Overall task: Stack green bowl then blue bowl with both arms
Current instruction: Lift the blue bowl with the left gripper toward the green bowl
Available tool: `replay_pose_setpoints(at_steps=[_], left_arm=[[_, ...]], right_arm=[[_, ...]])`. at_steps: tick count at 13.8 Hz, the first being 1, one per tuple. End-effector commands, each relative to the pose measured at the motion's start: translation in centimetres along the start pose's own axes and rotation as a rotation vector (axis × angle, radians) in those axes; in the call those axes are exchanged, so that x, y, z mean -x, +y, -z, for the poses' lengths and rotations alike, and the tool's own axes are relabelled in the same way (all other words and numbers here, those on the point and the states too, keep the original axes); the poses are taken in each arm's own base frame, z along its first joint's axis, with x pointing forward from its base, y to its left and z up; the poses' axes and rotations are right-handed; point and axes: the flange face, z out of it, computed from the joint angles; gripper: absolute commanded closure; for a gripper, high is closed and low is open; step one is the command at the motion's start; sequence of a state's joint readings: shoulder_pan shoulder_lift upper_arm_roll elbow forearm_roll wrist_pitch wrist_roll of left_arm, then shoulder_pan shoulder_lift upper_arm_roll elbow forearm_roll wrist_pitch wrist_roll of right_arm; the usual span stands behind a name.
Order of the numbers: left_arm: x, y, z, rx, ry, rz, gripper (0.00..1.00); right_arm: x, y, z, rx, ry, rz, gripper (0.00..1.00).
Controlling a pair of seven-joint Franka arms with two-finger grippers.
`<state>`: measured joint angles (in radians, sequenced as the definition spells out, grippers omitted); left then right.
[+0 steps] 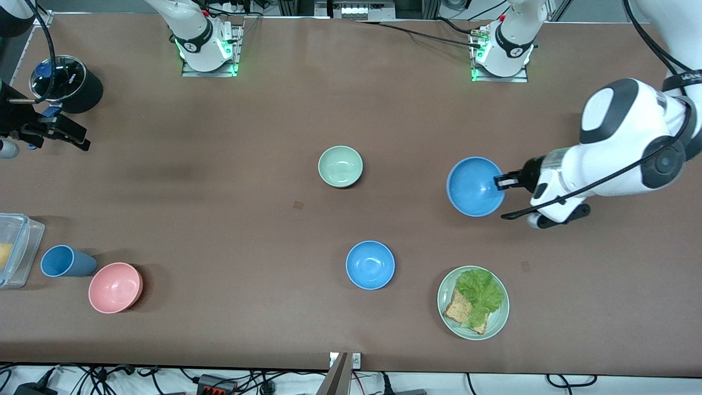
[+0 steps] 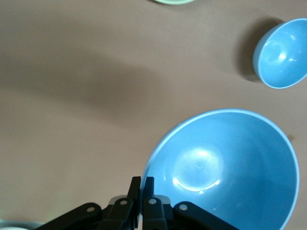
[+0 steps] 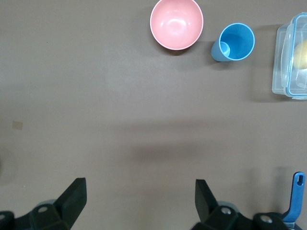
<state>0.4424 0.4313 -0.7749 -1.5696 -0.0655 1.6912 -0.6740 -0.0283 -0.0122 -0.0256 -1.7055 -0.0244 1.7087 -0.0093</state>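
The pale mint-green bowl (image 1: 340,165) stands upright mid-table; it does not show in the left wrist view (image 2: 173,1). My left gripper (image 1: 500,181) is shut on the rim of one blue bowl (image 1: 475,186) and holds it tilted, above the table, toward the left arm's end. In the left wrist view the jaws (image 2: 142,184) pinch that bowl's wall (image 2: 225,163). The second blue bowl (image 1: 370,265) rests on the table nearer the front camera, and shows in the left wrist view (image 2: 282,53). My right gripper (image 1: 71,137) is open and empty (image 3: 140,196) over bare table at the right arm's end.
A green plate (image 1: 496,323) with toast and lettuce lies near the front edge. A pink bowl (image 1: 115,287), a blue cup (image 1: 63,261) and a clear lidded box (image 1: 16,249) sit at the right arm's end. A black cylinder (image 1: 68,83) stands near the right gripper.
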Motion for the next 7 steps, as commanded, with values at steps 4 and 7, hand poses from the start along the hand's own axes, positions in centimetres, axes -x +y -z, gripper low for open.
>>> replay_pose_setpoints(at_steps=[4, 7], left_arm=[[6.9, 12.9, -8.1, 0.062, 0.01, 0.231, 1.0], [9.5, 17.3, -12.8, 0.107, 0.002, 0.32, 1.0]], right_arm=[[0.6, -0.1, 1.2, 0.014, 0.014, 0.027, 0.0], [0.8, -0.2, 1.1, 0.014, -0.008, 0.025, 0.0]])
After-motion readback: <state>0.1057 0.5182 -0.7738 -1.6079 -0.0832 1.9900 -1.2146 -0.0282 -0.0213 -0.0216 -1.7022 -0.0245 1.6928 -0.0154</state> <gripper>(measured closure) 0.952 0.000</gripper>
